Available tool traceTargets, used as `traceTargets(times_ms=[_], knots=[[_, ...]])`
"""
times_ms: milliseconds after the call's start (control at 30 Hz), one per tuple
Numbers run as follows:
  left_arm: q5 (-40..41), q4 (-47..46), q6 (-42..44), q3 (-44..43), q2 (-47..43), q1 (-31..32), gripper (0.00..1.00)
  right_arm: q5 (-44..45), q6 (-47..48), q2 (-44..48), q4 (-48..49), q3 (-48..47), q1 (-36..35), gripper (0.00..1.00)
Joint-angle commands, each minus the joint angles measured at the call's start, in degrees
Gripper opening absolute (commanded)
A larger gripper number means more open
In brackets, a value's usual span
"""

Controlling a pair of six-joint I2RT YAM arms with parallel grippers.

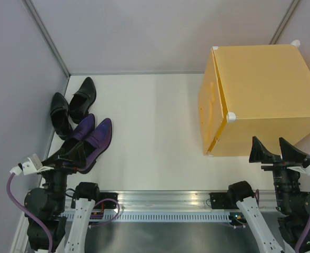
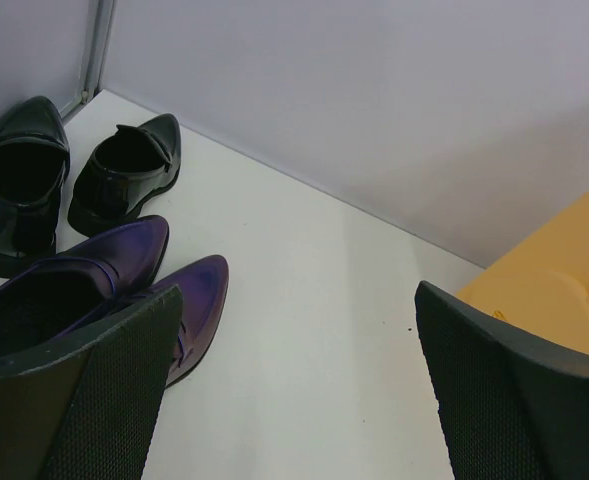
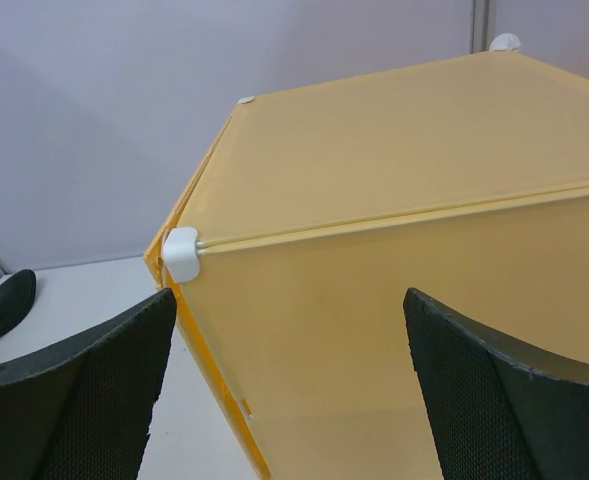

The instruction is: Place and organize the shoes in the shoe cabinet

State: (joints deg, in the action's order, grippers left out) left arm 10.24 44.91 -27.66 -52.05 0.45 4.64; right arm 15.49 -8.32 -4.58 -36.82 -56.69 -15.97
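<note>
left gripper (image 2: 294, 385) released | right gripper (image 1: 269, 142) released | risk: shoes (image 1: 98, 137) left of cabinet (image 1: 265, 89) look glossy, may slip; near-shut door (image 1: 210, 113) blocks entry

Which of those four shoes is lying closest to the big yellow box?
The outer purple shoe, the rightmost of the four; its twin and both black shoes lie further left.

Shoes, pointed toe: four in all, grouped at 9 o'clock on the tabletop (image 1: 155, 132).
- Glossy black: two, far black shoe (image 1: 82, 96) and near black shoe (image 1: 60, 113).
- Shiny purple: two, left purple shoe (image 1: 83, 129) and right purple shoe (image 1: 99, 139).

Shoe cabinet (image 1: 265, 95), yellow-orange: one, at 2 o'clock.

Tools: two, left tool (image 2: 299, 295) and right tool (image 1: 269, 139).
</note>
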Motion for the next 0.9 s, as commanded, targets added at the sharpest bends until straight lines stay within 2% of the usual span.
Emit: traceTargets(times_ms=[0,167,267,367,567,867], knots=[[0.13,0.01,-1.78,-0.07,-2.38,0.28,1.00,0.60,0.40,0.10,-0.71,-1.67,-0.29,0.98],[-1.01,-0.08,-1.34,0.28,-1.77,0.28,1.00,0.51,0.85,-2.36,-3.87,-3.87,-0.21,0.98],[-1.62,-0.08,-1.26,0.72,-1.15,0.28,1.00,-4.47,2.16,-4.38,-5.28,-4.22,-0.29,0.98],[-3.12,-0.08,-1.08,0.81,-0.80,0.28,1.00,-3.62,0.85,-6.66,-7.03,-4.92,-0.29,0.98],[-7.77,-0.08,-0.20,1.60,5.34,0.28,1.00,-5.02,0.14,-13.42,-10.73,-9.93,-0.38,0.98],[-16.47,-0.52,3.84,1.34,17.56,0.28,1.00,-21.54,-0.82,-24.33,-13.63,-17.22,0.23,0.98]])
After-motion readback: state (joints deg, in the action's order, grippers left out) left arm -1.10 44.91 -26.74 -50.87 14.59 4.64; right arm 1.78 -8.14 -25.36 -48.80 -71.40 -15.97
